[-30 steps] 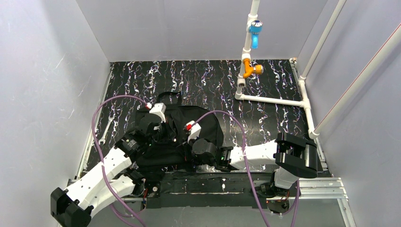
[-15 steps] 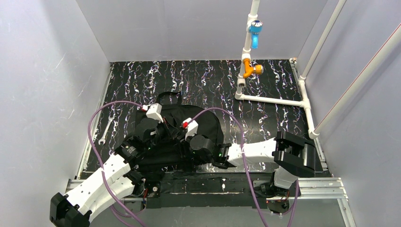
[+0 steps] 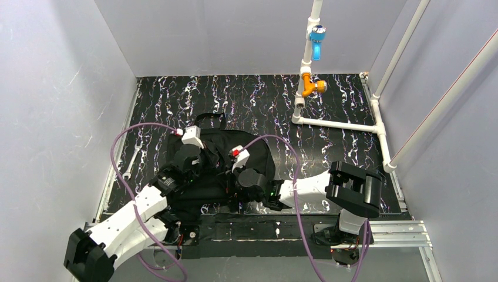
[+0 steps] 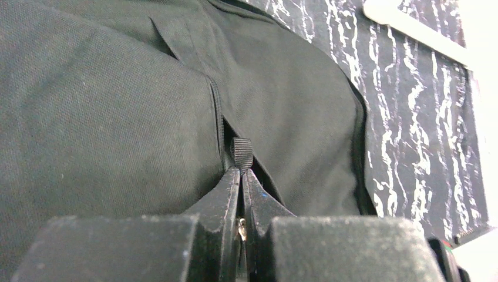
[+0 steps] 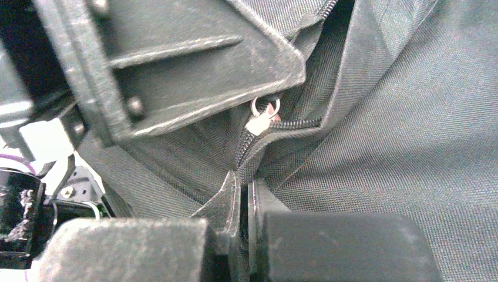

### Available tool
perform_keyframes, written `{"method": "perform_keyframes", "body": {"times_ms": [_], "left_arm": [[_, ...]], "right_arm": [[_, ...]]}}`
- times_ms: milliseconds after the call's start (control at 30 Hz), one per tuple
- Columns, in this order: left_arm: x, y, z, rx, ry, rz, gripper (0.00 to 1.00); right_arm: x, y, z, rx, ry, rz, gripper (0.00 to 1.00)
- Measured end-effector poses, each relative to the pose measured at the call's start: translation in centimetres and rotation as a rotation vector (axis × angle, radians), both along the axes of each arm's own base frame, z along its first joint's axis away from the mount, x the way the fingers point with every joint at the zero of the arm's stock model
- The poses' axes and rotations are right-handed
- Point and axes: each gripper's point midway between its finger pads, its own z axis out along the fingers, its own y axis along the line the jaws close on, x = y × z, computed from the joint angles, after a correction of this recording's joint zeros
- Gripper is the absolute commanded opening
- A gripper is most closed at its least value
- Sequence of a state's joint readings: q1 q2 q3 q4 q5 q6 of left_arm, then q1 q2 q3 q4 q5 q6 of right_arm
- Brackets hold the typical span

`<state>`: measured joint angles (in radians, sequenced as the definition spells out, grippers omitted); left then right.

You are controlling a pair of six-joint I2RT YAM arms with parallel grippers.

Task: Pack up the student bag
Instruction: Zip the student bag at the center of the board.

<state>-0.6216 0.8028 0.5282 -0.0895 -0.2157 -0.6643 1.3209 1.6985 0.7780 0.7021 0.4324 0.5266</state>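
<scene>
The black student bag (image 3: 258, 151) lies flat on the table's near middle, under both arms. My left gripper (image 4: 241, 171) is shut on the bag's black webbing zipper pull (image 4: 241, 151); a bit of metal shows between its jaws. The bag's fabric (image 4: 117, 117) fills most of that view. My right gripper (image 5: 244, 183) is shut on a fold of the bag's fabric just below the zipper (image 5: 293, 124). The silver zipper slider with a ring (image 5: 262, 114) sits under the left gripper's black body (image 5: 176, 64). In the top view both grippers (image 3: 216, 170) meet over the bag.
A silver wrench (image 3: 130, 161) lies on the patterned mat left of the bag. A white pipe frame (image 3: 340, 124) with an orange fitting (image 3: 311, 87) and a blue valve (image 3: 317, 35) stands at the back right. Grey walls enclose the table.
Both arms have shifted a little to the left and away from the bases over the bag. The right arm's elbow has moved leftward. Both grippers stay on the bag.
</scene>
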Motion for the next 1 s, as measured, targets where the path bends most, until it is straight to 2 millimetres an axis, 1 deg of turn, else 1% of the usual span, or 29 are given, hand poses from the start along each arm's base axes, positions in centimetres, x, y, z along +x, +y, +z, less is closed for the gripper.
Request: {"method": "perform_keyframes", "body": {"times_ms": [33,67,133,200,333,400,467,600,800,900,1000], "left_arm": [[0.6,-0.1,-0.4,0.014,0.001,0.003,0.00],[0.6,-0.1,-0.5,0.016,0.004,0.005,0.00],[1.4,-0.2,-1.1,0.039,0.001,0.002,0.00],[2.7,0.1,-1.3,0.054,-0.012,0.018,0.00],[6.7,2.1,-0.9,0.051,-0.042,0.105,0.00],[7.9,3.0,-1.1,0.058,-0.040,0.124,0.00],[8.7,3.2,-1.2,0.059,-0.025,0.116,0.00],[11.1,3.1,-1.5,0.058,0.012,0.098,0.00],[13.2,2.8,-2.6,0.075,0.051,0.086,0.00],[13.8,2.8,-3.1,0.096,0.073,0.074,0.00],[13.9,2.8,-3.1,0.114,0.105,0.054,0.00]], "right_arm": [[0.0,0.0,-0.1,0.014,0.009,-0.003,0.01],[0.0,-0.1,-0.1,0.029,0.016,-0.007,0.01],[-0.1,-0.1,-0.2,0.046,0.025,-0.011,0.01],[-0.3,-0.2,-0.3,0.056,0.030,-0.009,0.01],[-0.9,0.0,-0.5,0.053,0.029,0.004,0.01],[-1.0,0.0,-0.5,0.053,0.030,0.006,0.01],[-1.0,-0.1,-0.5,0.056,0.029,0.004,0.01],[-0.9,-0.1,-0.5,0.058,0.027,0.001,0.01],[-1.2,-0.1,-0.6,0.047,0.020,0.002,0.01],[-1.2,-0.2,-0.6,0.043,0.015,-0.001,0.01],[-1.1,-0.1,-0.6,0.037,0.011,-0.002,0.01]]}}
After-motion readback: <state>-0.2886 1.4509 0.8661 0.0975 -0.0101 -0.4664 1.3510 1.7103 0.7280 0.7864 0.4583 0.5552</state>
